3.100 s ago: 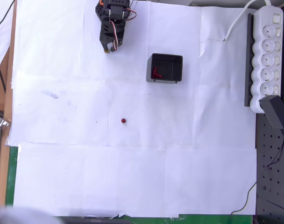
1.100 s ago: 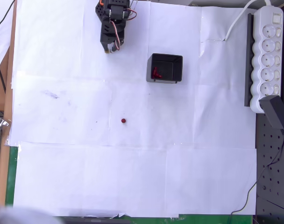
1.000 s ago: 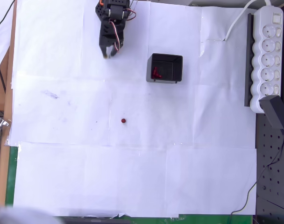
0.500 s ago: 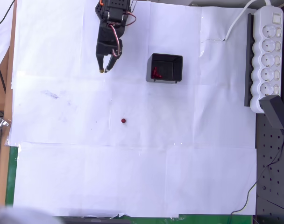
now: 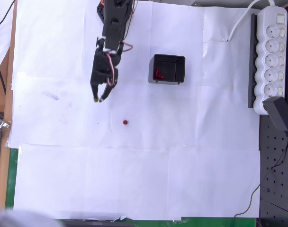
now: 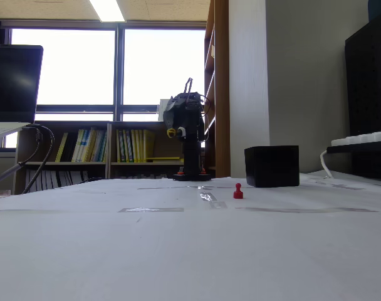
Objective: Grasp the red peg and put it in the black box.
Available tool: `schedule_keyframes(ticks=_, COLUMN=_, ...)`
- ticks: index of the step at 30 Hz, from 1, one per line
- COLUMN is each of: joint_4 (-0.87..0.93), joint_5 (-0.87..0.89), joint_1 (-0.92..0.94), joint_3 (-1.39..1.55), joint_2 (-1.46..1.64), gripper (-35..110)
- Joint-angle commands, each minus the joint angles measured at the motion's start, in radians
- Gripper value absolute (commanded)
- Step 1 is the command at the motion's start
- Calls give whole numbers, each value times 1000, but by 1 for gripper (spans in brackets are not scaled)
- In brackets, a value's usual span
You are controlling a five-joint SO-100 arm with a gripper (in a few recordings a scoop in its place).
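My fingers (image 5: 98,98) are slightly parted and empty on the reach-out step, so next I judge I must travel toward four o'clock to the peg (image 5: 125,122), which stands alone on the paper at seven o'clock from the box (image 5: 167,69).

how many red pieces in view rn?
At least 3. The red peg stands on the white paper, apart from the gripper. At least two red pegs lie inside the black box. The box walls may hide more.
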Motion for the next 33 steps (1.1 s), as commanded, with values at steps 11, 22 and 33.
schedule_keyframes(ticks=11, joint_4=-640, joint_5=12, joint_1=-67, joint_3=-118, joint_2=183, gripper=3)
schedule_keyframes(ticks=22, joint_4=-1124, joint_5=-57, joint_1=-166, joint_3=-258, joint_2=485, gripper=3)
schedule_keyframes(ticks=33, joint_4=-1376, joint_5=-49, joint_1=-222, joint_3=-235, joint_2=776, gripper=8)
